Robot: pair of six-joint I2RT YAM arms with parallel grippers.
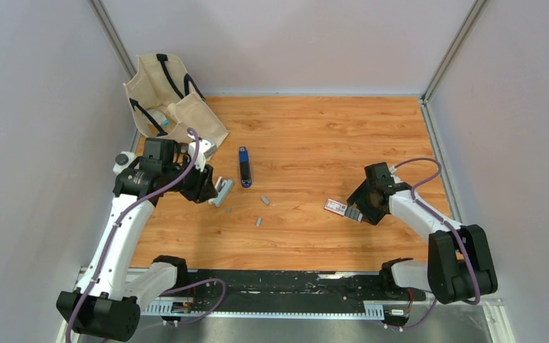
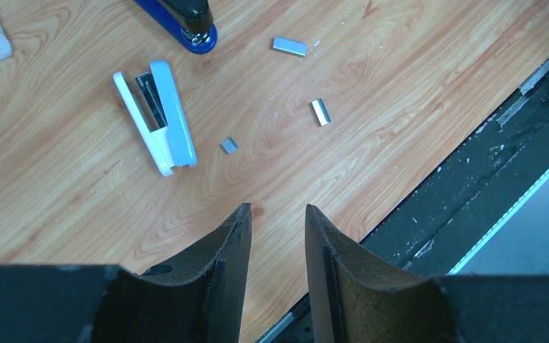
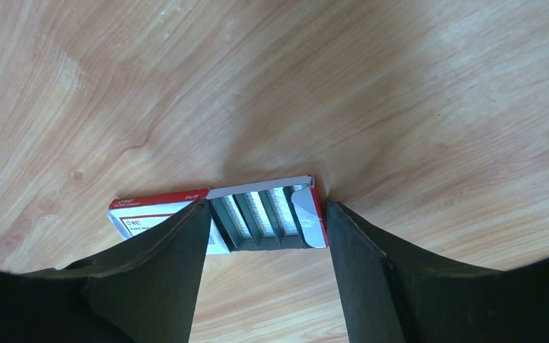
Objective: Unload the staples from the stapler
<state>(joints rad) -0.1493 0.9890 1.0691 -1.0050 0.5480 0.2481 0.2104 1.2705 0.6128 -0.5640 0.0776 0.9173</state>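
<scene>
Left pincer [image 2: 277, 211] parted, white stapler [image 2: 159, 118], blue stapler [image 2: 186, 21], staples [image 2: 319, 112] ahead

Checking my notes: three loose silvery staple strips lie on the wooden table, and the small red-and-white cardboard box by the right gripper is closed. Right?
No: the small red-and-white cardboard box is open, its rows of staples showing, as the right wrist view shows. The three loose strips are right.
</scene>
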